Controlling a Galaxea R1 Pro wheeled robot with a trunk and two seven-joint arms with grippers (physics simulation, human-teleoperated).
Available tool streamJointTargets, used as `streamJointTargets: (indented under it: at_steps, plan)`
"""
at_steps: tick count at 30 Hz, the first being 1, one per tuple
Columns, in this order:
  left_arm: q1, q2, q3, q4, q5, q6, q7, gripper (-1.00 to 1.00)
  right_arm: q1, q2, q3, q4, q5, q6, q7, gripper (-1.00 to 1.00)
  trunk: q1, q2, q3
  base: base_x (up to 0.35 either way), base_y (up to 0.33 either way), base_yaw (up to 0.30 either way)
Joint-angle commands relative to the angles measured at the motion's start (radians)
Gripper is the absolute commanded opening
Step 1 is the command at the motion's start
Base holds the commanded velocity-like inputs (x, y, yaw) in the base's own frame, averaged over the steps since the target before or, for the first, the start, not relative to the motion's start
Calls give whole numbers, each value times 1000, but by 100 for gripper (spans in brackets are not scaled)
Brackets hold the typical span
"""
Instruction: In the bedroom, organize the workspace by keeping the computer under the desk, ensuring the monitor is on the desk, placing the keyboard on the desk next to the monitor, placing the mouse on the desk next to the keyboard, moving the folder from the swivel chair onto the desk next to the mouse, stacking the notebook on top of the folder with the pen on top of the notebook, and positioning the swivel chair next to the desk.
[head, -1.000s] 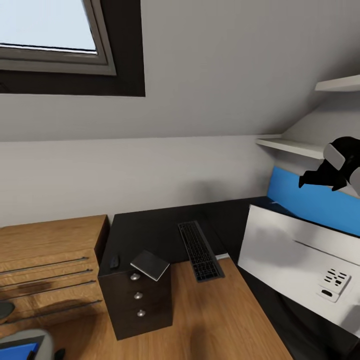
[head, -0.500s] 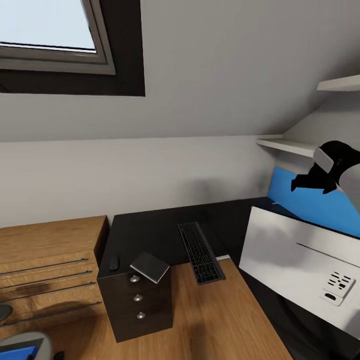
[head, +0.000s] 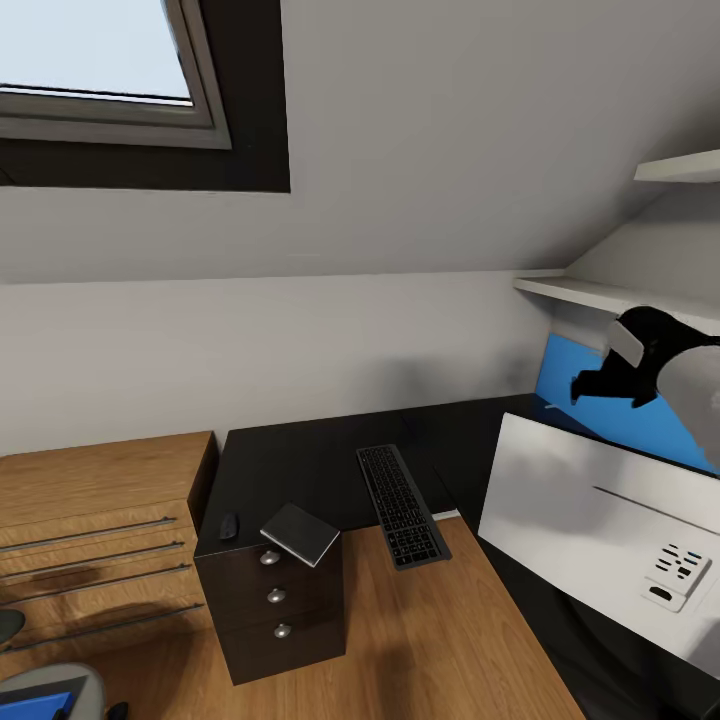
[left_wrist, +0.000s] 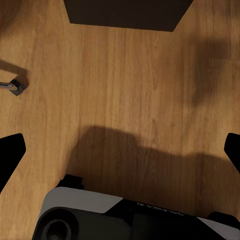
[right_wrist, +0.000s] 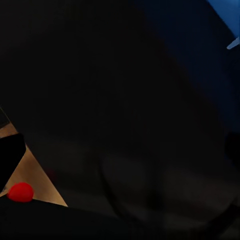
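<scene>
The desk (head: 290, 465) serves as the reference landmark: its glossy black top runs along the grey wall and turns toward the right, with a blue back panel (head: 640, 415) at the right end. The keyboard (head: 400, 503) lies flat on the desk top, its near end projecting over the desk's front edge above the wood floor (head: 440, 640). The notebook (head: 300, 533) rests on the corner of the desk above the dark three-drawer unit (head: 275, 600), tilted and overhanging that corner. A small dark object (head: 229, 524) lies on the desk top just beside the notebook, on the side away from the keyboard; its identity cannot be determined. The monitor (head: 600, 525) stands at the right end of the desk with its white back facing the camera, in front of the blue back panel. The right gripper (head: 585, 383) hangs above the monitor's upper edge, in front of the panel; whether its fingers are apart or together cannot be determined, and the right wrist view is mostly dark, with a small red object (right_wrist: 21, 192) visible. In the left wrist view the left gripper (left_wrist: 120, 150) points down at the wood floor (left_wrist: 125, 75), its fingers (left_wrist: 10, 152) spread wide with nothing between them. A light-wood cabinet (head: 100, 530) stands against the left end of the desk. In front of it, the swivel chair (head: 50, 690) carries the blue folder (head: 35, 703).
</scene>
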Motion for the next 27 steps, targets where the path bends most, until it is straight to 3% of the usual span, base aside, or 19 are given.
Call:
streamJointTargets:
  at_steps: [1,10,18,25,27]
  plan:
    - [0,1,-5,-3,8,4,8,100,5,0,2,-2,-9,3,-9,100,0,-2,-2,0,0,0]
    - [0,0,-5,-3,7,4,8,100,33,0,1,-4,-7,3,5,100,0,-2,-2,0,0,0]
    - [0,0,-6,-3,7,4,8,100,43,-7,0,5,-6,3,141,100,0,-2,-2,0,0,0]
    - [0,0,-7,-3,7,4,7,100,59,-6,2,7,2,3,173,100,0,-2,-2,-28,0,0]
    - [0,0,-9,-3,6,4,7,100,63,-3,5,7,22,3,175,100,0,-2,-2,-233,0,0]
